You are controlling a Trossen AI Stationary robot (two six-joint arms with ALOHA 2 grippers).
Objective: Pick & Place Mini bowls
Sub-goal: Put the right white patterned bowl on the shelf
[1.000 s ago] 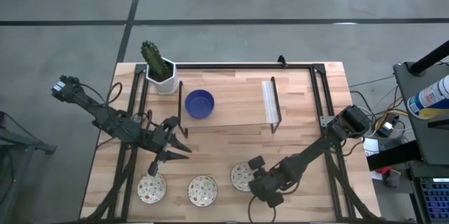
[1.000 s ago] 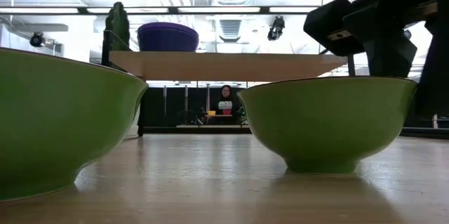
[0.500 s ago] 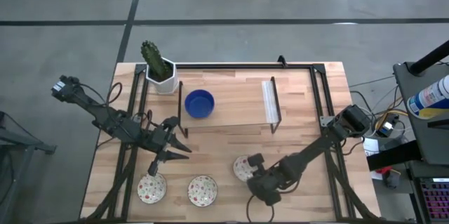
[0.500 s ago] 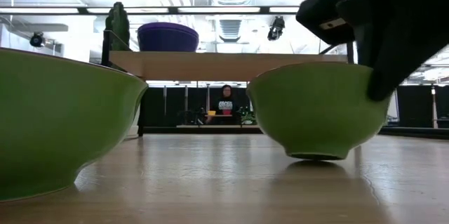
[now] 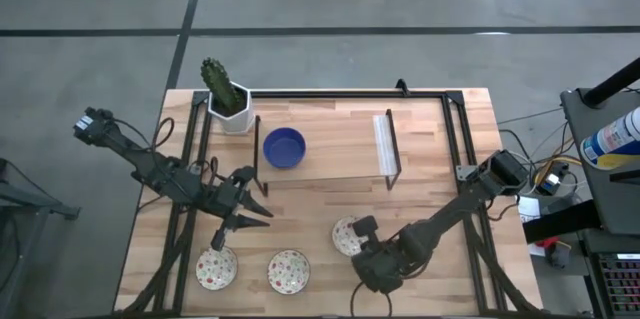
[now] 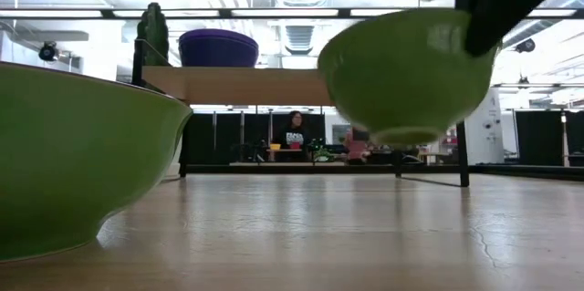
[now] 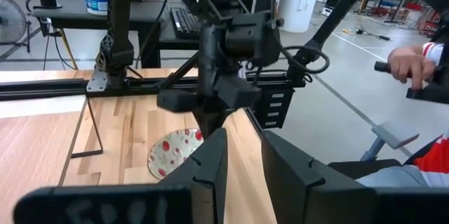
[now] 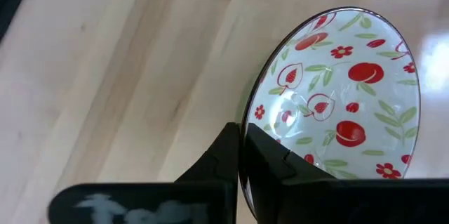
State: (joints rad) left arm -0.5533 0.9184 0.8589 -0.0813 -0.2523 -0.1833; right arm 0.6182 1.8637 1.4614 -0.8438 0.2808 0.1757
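Three cream bowls with a red-green pattern inside and green outsides are in view. Two rest on their bases near the table's near edge [image 5: 216, 268] [image 5: 288, 271]. The third [image 5: 346, 236] is in my right gripper [image 8: 242, 138], shut on it, in the air [image 6: 406, 72]. A deep blue bowl [image 5: 284, 148] sits on the raised wooden shelf. My left gripper [image 5: 264, 205] hovers open over the table, left of centre, touching nothing. Its wrist view shows the held bowl [image 7: 175, 155] under the right gripper. My right gripper pinches the patterned bowl's rim [image 8: 247, 120], one finger inside the bowl and one outside its wall. The fingers come slanting down from the table's right near side. The bowl is lifted clear of the table, slightly tilted [image 6: 406, 72].
A white pot with a green cactus [image 5: 228, 94] stands at the far left corner. A black wire frame [image 5: 390, 149] carries the raised shelf across the table's far half. Bare wood lies between the shelf and the near bowls. A person sits in the room beyond [image 6: 294, 133].
My right gripper has risen and moved a little toward the far edge, shut on the patterned bowl. The bowl stood on the table a second ago and now hangs clear above it, slightly tipped. The left arm has kept still.
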